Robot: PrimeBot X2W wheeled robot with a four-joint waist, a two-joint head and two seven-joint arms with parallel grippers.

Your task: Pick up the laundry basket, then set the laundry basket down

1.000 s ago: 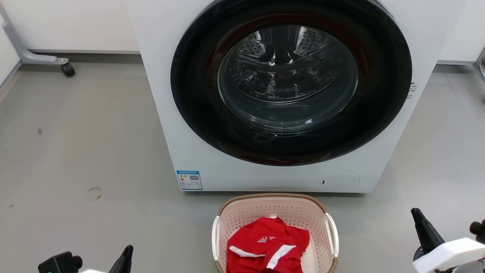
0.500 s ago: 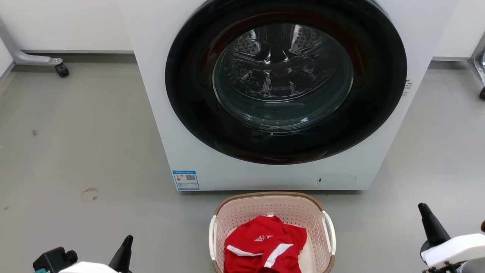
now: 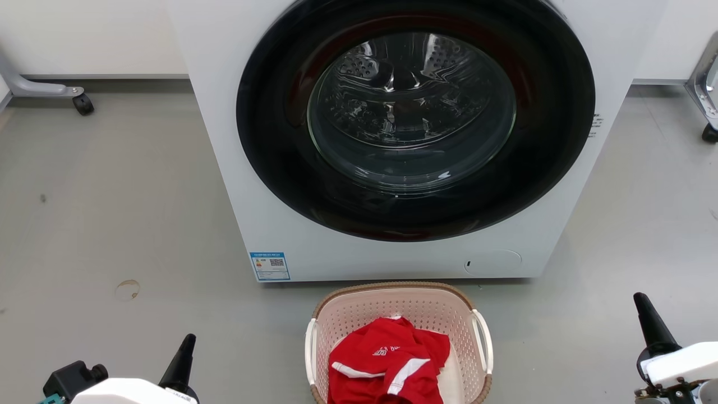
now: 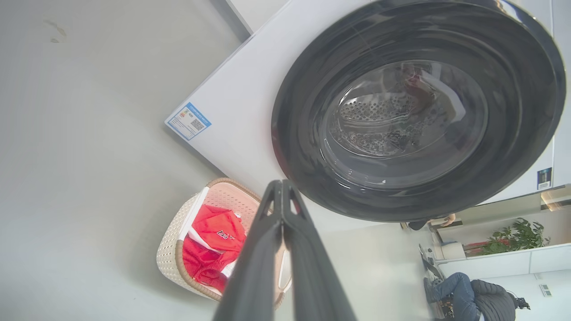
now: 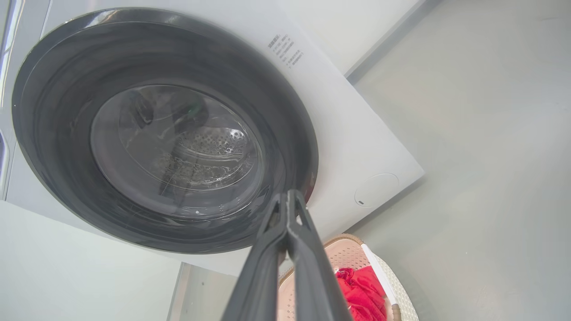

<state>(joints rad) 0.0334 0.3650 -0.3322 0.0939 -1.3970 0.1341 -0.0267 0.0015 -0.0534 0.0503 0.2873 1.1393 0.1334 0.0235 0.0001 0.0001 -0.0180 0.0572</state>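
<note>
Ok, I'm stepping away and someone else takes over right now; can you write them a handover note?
Laundry basket: on the floor before the washing machine, red garment inside.
Left gripper: shut, empty, left of the basket, apart from it.
Right gripper: shut, empty, off to its right.
Done: nothing; handles untouched.
Left: pick up the basket, set it down.

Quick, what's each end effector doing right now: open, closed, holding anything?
Left end effector: closed, holding nothing.
Right end effector: closed, holding nothing.
</note>
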